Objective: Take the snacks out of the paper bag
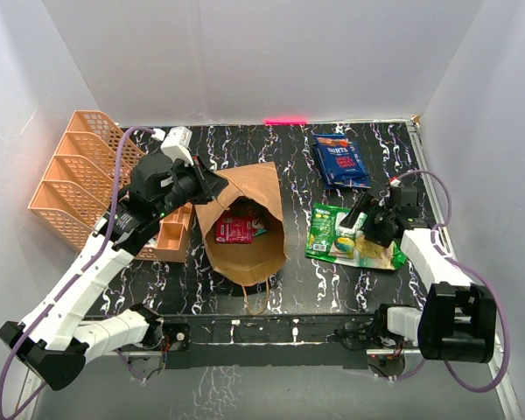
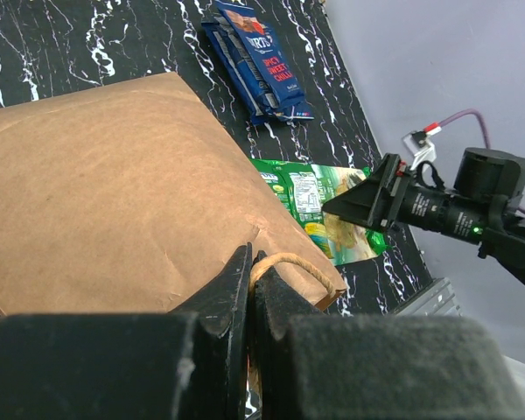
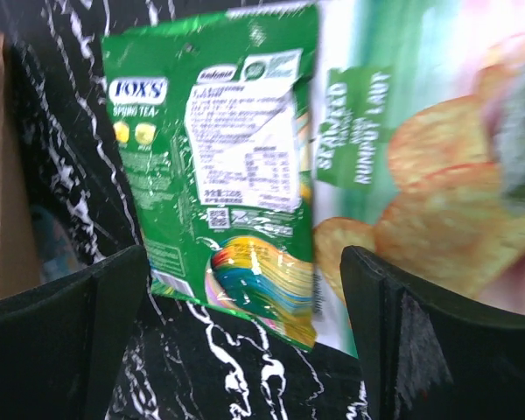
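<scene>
**Red packet waits inside bag, right jaws wide**

The paper bag (image 1: 255,185) lies mid-worktop, mouth toward the near edge, with a red packet (image 1: 234,230) inside. The left gripper (image 2: 250,269), clenched on the bag's cord handle, should hold the mouth high. The right gripper (image 1: 360,213), jaws released over green packets (image 3: 212,157) near the right edge, should reach in low. Anything beneath the red packet is hidden.

From my seat I see a peach-orange plastic mesh rack of slanted file trays (image 1: 74,179) along the left edge of the black, white-veined worktop (image 1: 297,166), toward its far-left corner. A small peach open-topped box (image 1: 173,236) sits just beside the rack's near-right side. A short pink strip (image 1: 284,121) lies on the worktop's far edge.
</scene>
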`<state>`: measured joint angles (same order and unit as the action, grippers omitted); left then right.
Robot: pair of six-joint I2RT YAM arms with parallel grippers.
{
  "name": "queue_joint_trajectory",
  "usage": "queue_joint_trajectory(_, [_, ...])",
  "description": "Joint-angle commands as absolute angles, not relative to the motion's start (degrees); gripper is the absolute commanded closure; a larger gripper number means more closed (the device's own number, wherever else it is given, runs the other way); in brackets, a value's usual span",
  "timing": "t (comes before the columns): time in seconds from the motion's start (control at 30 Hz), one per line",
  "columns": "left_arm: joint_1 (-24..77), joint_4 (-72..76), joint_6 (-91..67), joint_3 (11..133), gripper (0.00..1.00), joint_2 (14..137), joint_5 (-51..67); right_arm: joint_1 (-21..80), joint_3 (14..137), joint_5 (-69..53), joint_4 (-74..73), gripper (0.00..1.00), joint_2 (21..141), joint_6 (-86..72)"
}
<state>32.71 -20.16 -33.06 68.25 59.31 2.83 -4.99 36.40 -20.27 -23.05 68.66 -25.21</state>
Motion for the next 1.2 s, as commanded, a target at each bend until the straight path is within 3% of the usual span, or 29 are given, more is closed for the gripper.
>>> queue_joint_trajectory(0.0, [32.3,-19.6,-32.6,68.5,1.0,58.4,2.8,-5.7,43.8,-6.2,-26.9,0.01,65.0,-26.9])
queue_joint_trajectory(0.1, [32.4,-19.4,-32.6,68.2,1.0,58.3,2.9,-6.4,47.1,-16.2,-27.6,0.01,64.0,-19.8])
queue_joint_trajectory(0.27, [32.4,-18.9,-32.7,67.9,1.0,58.3,3.3,-3.5,45.8,-33.5,-15.1,0.01,55.9,-16.7])
queue_joint_trajectory(0.6, [32.4,-18.6,-32.7,68.5,1.0,59.3,3.4,31.4,42.2,-37.8,3.1,0.04,43.7,-1.2])
queue_joint_trajectory(0.87, [32.4,-18.6,-32.8,68.8,1.0,59.7,3.3,58.8,42.5,-24.0,-2.0,0.05,51.7,23.8])
queue_joint_trajectory(0.93, [32.4,-18.7,-32.8,68.8,1.0,59.6,3.3,64.6,43.4,-15.8,-1.8,0.04,56.1,27.8])
queue_joint_trajectory(1.03, [32.4,-19.2,-32.6,69.4,1.0,59.8,3.3,68.1,43.9,-8.0,-0.4,0.03,63.1,36.0])
queue_joint_trajectory(1.17, [32.4,-19.3,-32.3,69.9,1.0,59.7,3.8,68.5,41.2,5.4,12.0,0.03,70.2,42.6])
